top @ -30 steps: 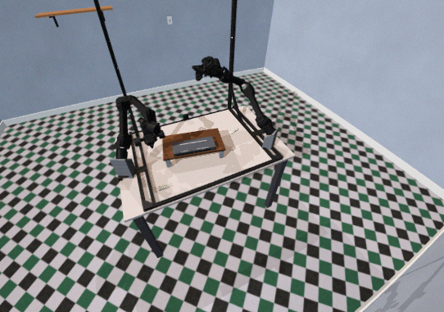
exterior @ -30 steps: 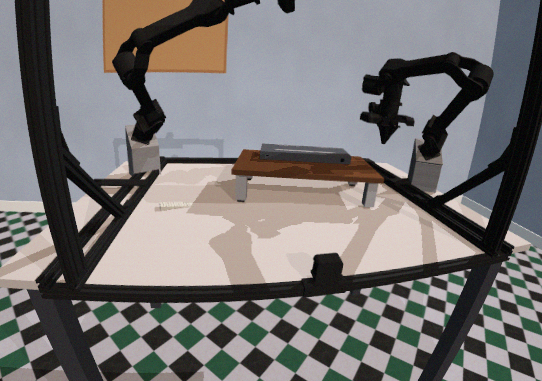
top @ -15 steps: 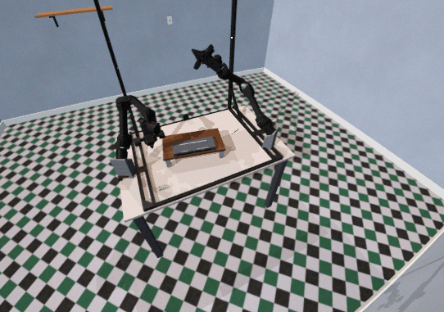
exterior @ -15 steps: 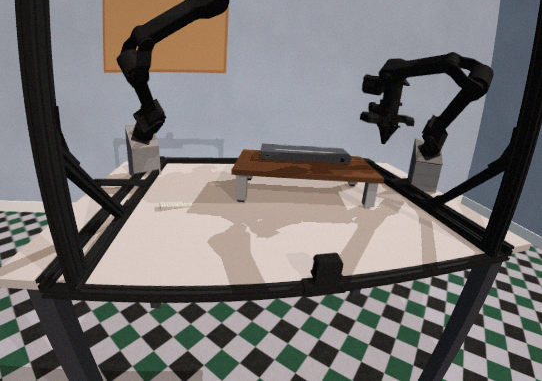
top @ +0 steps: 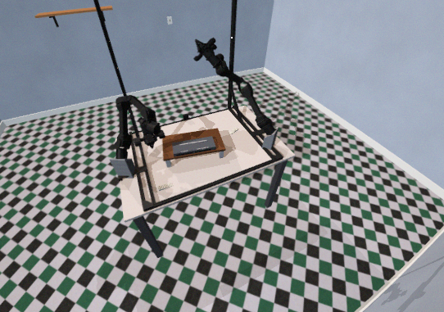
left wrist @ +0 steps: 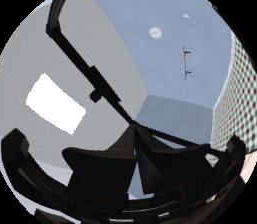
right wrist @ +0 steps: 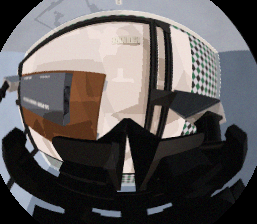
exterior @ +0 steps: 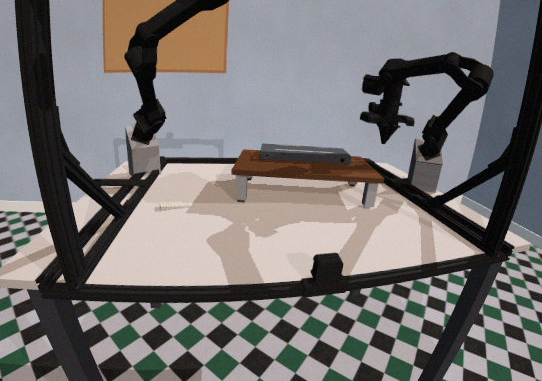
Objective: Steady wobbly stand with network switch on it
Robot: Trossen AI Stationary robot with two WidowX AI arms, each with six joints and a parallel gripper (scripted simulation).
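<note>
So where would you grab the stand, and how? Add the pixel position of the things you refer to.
Probably by the bare short end (top: pixel 167 148) (exterior: pixel 369 167) (right wrist: pixel 89 100) nearest the right gripper (top: pixel 151 145) (exterior: pixel 384 141) (right wrist: pixel 126 121), coming level from that side, one finger above, one below: the top is thin, raised on legs, and the switch (top: pixel 194 146) (exterior: pixel 305 154) (right wrist: pixel 45 95) leaves that end free.

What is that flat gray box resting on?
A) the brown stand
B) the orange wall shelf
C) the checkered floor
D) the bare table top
A: the gray box lies on the brown stand, whose legs hold it above the table.
</note>
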